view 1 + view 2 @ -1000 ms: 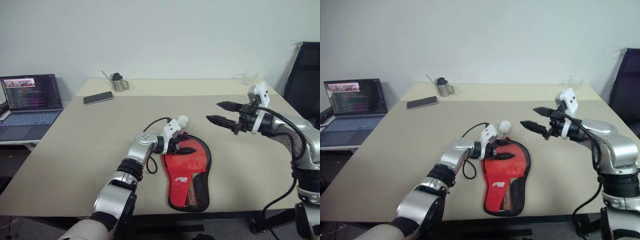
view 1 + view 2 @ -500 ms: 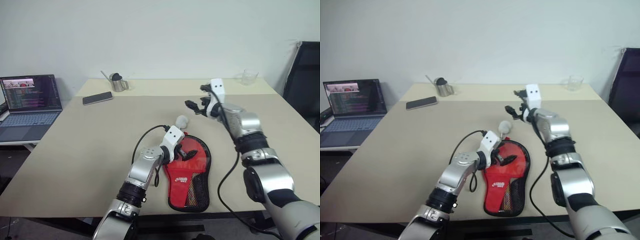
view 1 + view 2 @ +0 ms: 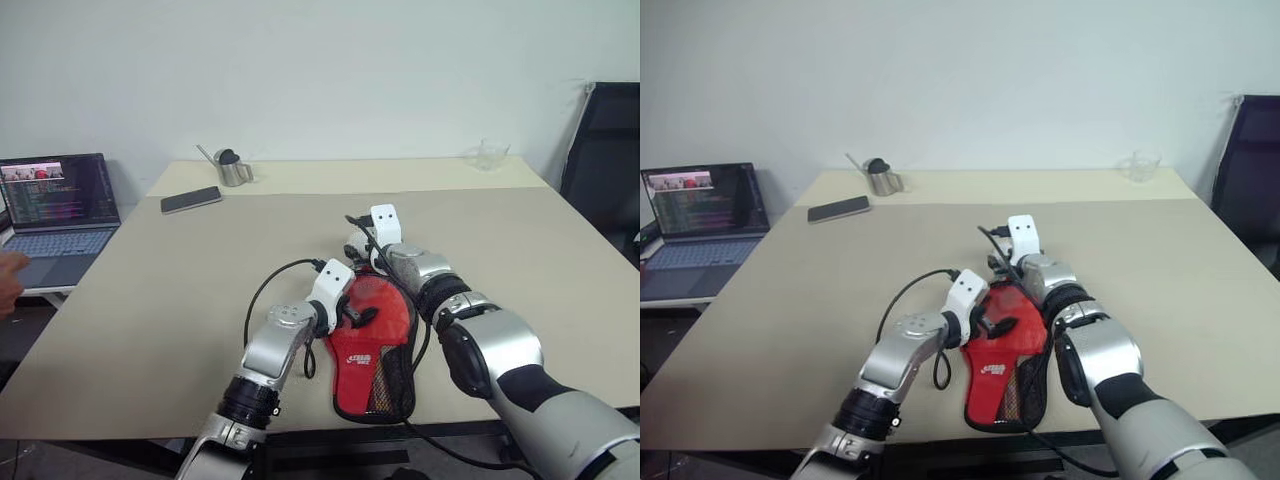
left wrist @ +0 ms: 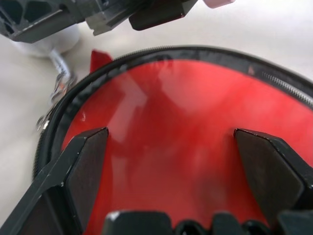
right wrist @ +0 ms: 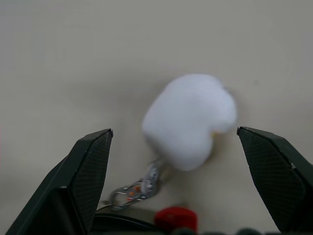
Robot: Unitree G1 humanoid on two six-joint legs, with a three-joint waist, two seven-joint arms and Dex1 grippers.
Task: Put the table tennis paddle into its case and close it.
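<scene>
Lying near the front edge: the case [image 3: 375, 345] rests flat on the bench [image 3: 150, 300], red side up, white logo and black mesh pocket toward the robot, its round end pointing away.
Paddle: the table tennis paddle [image 4: 190, 147] shows as a smooth red face inside the case's black zip edging in the left wrist view; how far it sits in cannot be told.
Left gripper: the left gripper [image 3: 352, 312] hovers low over the round end of the case, fingers [image 4: 83, 166] spread wide with the red face between them; whether they touch the fabric cannot be told.
Right gripper: the right gripper [image 5: 173, 161] is at the far rim of the case, fingers [image 5: 88, 166] spread wide on either side of a white pompom [image 5: 188, 120], holding nothing.
Pompom: it lies on the bare bench just beyond the case's round end, joined to it by a short metal chain [image 5: 134, 188].
Edges: the case's near end is close to the bench's front edge; both arms converge at its far end, close together.
Open room: wide bare bench surface lies to the left, to the right and beyond the case.
Far items: a phone [image 3: 191, 198] and a metal cup [image 3: 233, 168] sit well apart at the far left, a clear glass [image 3: 489, 154] at the far right corner.
Off the bench: a laptop [image 3: 58, 205] stands open on a lower surface at the left; a black chair [image 3: 605, 150] stands at the right.
</scene>
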